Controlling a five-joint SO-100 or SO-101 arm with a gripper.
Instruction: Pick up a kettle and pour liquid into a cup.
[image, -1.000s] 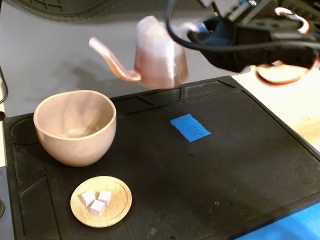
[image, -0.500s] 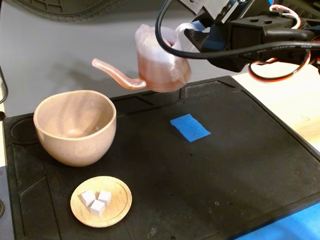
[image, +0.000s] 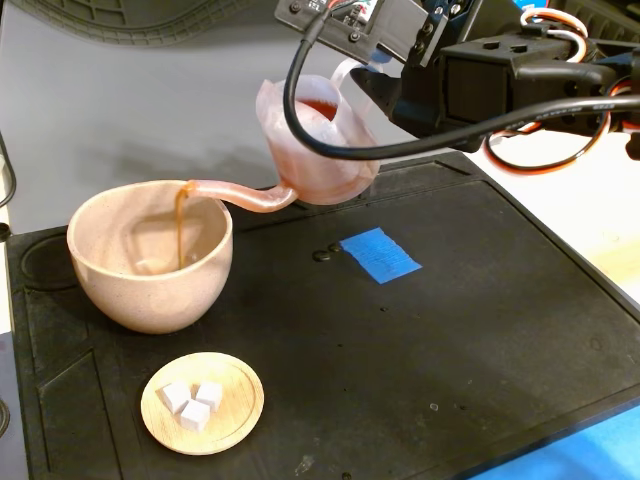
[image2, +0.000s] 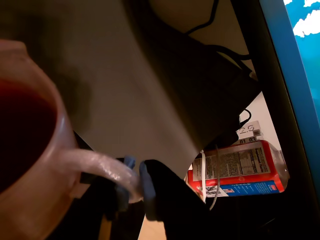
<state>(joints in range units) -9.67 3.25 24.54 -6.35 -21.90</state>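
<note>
above the cup's (image: 150, 255) rim, the kettle (image: 310, 150) hangs tipped spout-down so the liquid (image: 181, 225) falls in a thin stream inside; the gripper (image2: 132, 182) pinches its loop handle (image2: 100, 165), holding the tilt; a few drops (image: 325, 253) lie on the mat (image: 450, 340).

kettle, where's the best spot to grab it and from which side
By the loop handle, from the side opposite the spout. The kettle body is a wide ribbed cone, while the thin loop fits between the jaws, as the gripper holds it now while tilting to pour.
</note>
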